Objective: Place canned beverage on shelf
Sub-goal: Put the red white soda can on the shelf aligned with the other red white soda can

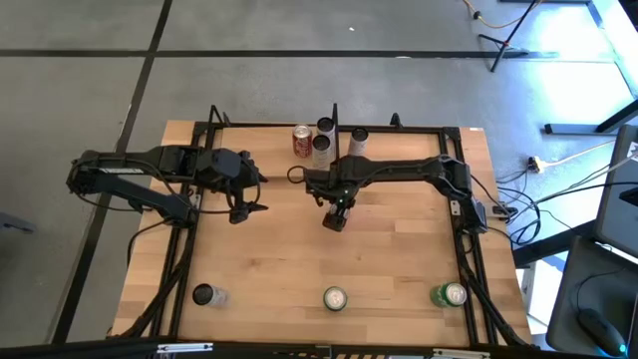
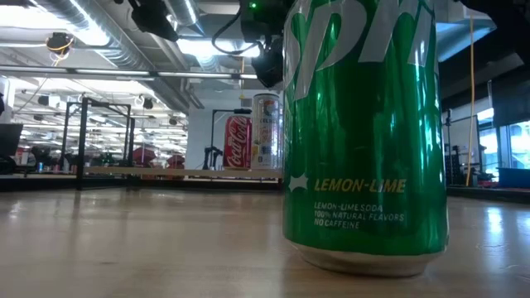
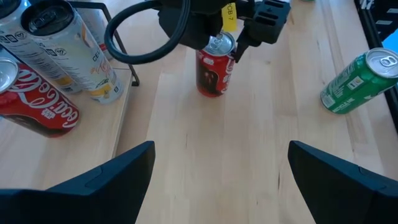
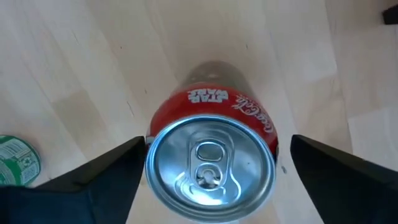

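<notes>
Two claws hang over the wooden counter (image 1: 399, 259). The right claw (image 1: 335, 217) sits near the middle, directly above a red can (image 3: 214, 68) standing upright on the counter; its fingers (image 4: 106, 180) are spread apart on either side of the can's silver top, not touching it. The left claw (image 1: 242, 196) hovers to the left of it, fingers (image 3: 118, 177) wide apart and holding nothing. The shelf (image 1: 419, 132) runs along the far edge, where a red cola can (image 1: 302, 142) and pale cans (image 1: 321, 150) stand just left of its black post. Along the near edge stand a dark can (image 1: 204, 295), a green-topped can (image 1: 335, 298) and a green soda can (image 1: 449, 294), well apart.
</notes>
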